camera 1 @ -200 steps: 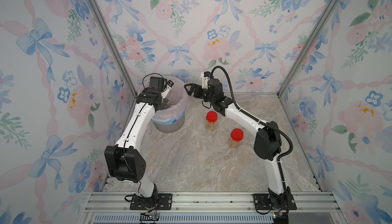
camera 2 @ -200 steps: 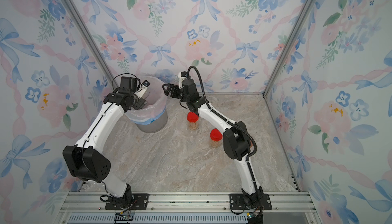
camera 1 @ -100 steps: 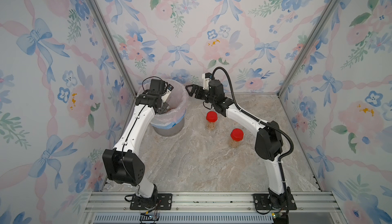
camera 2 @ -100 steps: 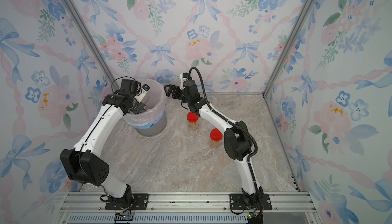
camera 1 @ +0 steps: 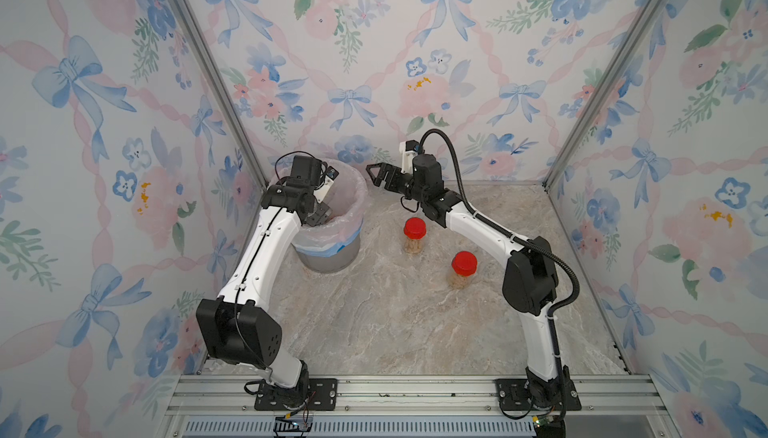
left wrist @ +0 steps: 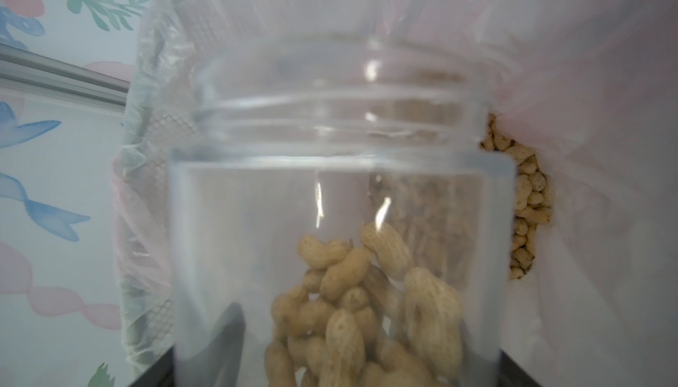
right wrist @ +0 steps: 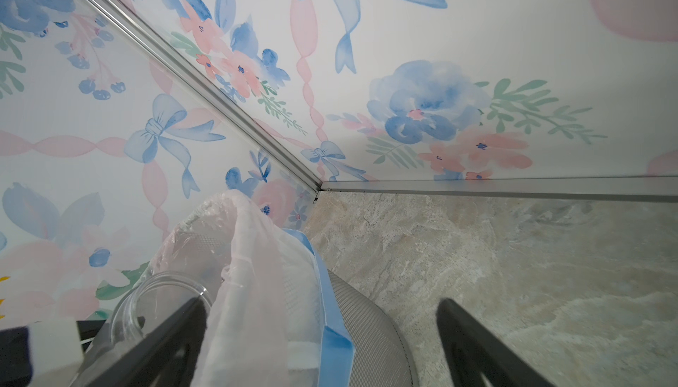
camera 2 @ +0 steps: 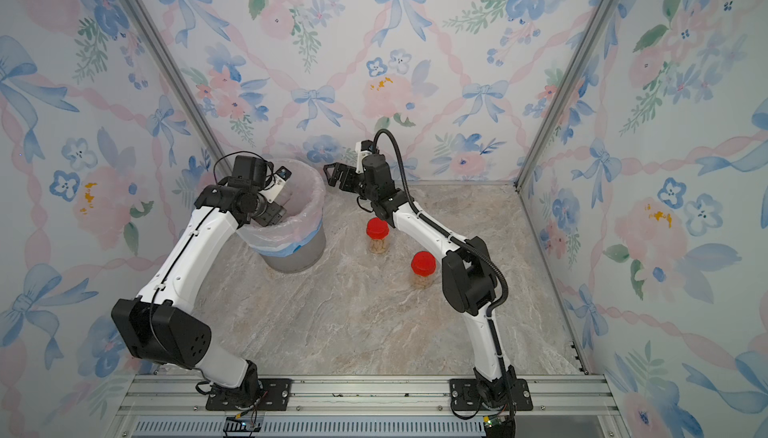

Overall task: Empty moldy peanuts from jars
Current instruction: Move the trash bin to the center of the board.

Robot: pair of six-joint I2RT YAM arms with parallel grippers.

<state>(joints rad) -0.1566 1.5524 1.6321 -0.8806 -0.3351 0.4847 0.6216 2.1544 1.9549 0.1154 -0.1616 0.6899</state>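
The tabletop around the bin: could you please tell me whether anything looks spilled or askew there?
Nothing stands out. The tabletop shows nothing spilled; the rear red-lidded jar and front red-lidded jar stand upright, closed; peanuts lie only inside the bin and the jars.

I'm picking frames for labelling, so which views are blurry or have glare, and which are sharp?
Left wrist view: the open jar fills the frame out of focus, glare streaks on its wall, the peanuts inside soft; the peanuts in the bin behind are sharper. Right wrist view: right gripper fingers blurred, wallpaper crisp. Both top views: sharp, evenly lit, no harsh shadows.
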